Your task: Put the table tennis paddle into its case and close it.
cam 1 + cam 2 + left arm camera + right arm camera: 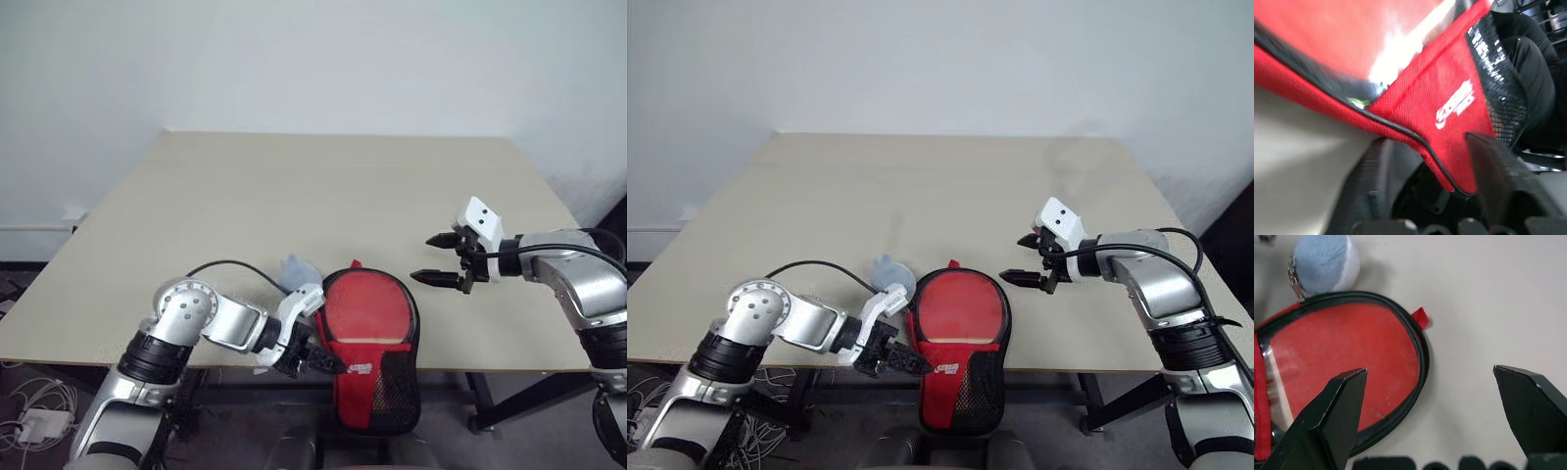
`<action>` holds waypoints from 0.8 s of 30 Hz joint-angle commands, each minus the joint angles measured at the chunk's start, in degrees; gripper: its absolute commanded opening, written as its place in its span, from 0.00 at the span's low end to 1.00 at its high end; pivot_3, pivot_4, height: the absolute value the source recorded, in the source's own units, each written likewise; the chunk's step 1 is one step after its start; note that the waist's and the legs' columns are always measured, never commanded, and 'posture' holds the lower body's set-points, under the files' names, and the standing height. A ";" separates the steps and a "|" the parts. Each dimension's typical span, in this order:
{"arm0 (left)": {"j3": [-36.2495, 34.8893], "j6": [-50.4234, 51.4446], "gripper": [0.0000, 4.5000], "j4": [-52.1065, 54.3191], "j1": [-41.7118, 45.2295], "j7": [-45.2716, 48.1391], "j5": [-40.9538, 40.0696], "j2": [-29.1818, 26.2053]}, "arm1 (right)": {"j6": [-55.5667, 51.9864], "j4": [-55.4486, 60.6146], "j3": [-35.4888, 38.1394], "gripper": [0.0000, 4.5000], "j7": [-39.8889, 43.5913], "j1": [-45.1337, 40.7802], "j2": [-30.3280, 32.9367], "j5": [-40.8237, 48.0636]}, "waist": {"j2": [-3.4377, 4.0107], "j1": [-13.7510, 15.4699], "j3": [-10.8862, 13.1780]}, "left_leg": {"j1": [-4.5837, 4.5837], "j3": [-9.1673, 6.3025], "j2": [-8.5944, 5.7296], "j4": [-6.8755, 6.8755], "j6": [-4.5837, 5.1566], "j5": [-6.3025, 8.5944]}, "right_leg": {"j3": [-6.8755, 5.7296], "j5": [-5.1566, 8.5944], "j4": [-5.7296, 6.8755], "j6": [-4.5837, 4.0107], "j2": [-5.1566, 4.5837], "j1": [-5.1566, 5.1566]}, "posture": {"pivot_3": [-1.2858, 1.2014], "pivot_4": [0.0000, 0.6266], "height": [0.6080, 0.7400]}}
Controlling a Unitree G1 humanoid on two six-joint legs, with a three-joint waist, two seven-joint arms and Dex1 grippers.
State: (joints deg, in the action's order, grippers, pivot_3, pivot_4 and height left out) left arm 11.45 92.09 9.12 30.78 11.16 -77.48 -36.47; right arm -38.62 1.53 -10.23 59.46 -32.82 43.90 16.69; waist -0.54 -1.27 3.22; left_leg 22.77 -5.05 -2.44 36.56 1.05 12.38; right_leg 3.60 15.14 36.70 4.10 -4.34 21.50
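Observation:
The case (355,390) lies open at the table's front edge, its red lower part with the black mesh pocket (397,384) hanging over the edge. Inside it shows the table tennis paddle's red face (368,305), ringed by the case's black zip rim (1422,357); the handle is hidden. My left gripper (323,362) is at the case's left edge, open, with the corner of the red flap (1449,112) lying loose between its fingers (1498,176). To the right of the case my right gripper (423,258) hovers open above the table, holding nothing.
A small pale blue soft thing (299,266) lies on the beige table (294,186) just beyond the case's left side. The table's front edge runs under the case. Cables lie on the floor at the left.

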 commanded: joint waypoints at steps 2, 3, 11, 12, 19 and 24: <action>-2.17 0.41 0.91 8.34 3.31 7.45 -2.05 -6.57 | 2.21 -1.26 0.17 1.00 1.42 -3.25 -0.19 -0.80 | 0.02 -0.03 0.12 | 0.00 0.02 0.02 -0.03 0.00 0.00 | 0.02 0.00 -0.01 0.00 0.02 0.01 | 0.52 0.00 0.96; -2.06 -0.14 0.91 11.21 3.99 9.71 -1.41 -7.96 | 2.52 -1.79 0.02 1.00 1.78 -3.64 -0.27 -0.95 | 0.03 -0.02 0.17 | 0.00 0.02 0.02 -0.04 0.00 0.00 | 0.02 0.00 -0.02 0.00 0.02 0.01 | 0.52 0.00 0.96; 1.59 -24.55 0.91 24.43 3.26 19.46 18.30 -4.95 | 5.67 -9.07 -1.32 1.00 3.61 -9.81 -2.50 -2.99 | 0.06 0.06 0.42 | -0.01 0.13 -0.02 0.02 0.00 -0.03 | 0.04 -0.07 -0.04 -0.10 -0.04 -0.06 | 0.52 0.00 0.96; 2.72 -27.12 0.91 24.29 2.70 20.40 21.15 -4.51 | 6.08 -9.92 -1.45 1.00 3.74 -10.45 -2.84 -3.32 | 0.07 0.05 0.42 | -0.02 0.28 -0.02 0.01 -0.03 -0.06 | 0.04 -0.09 -0.03 -0.14 -0.02 -0.10 | 0.52 0.00 0.96; 14.41 -47.47 0.54 15.45 -3.55 22.48 43.57 2.88 | 10.50 -23.65 -3.88 1.00 3.79 -21.16 -9.83 -7.61 | 0.14 -0.24 0.45 | -0.05 0.68 0.26 -0.07 0.19 -0.24 | 0.27 -0.18 -0.01 -0.27 0.31 -0.04 | 0.52 0.00 0.96; 17.13 -52.74 0.13 11.05 -7.06 23.64 51.16 6.00 | 14.49 -34.78 -5.61 1.00 4.01 -28.38 -17.01 -10.55 | 0.20 -0.22 0.48 | -0.05 0.69 0.34 -0.16 0.19 -0.26 | 0.30 -0.21 0.03 -0.30 0.38 0.06 | 0.52 0.00 0.96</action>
State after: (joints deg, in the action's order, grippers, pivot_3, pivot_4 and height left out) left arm 28.39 42.31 20.34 23.38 34.06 -29.41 -30.45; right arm -26.06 -31.54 -15.87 63.51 -58.53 27.65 6.87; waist -0.34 -1.50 3.70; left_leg 22.71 -4.35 -2.10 36.40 1.24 12.11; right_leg 3.91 14.92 36.75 3.80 -3.95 21.57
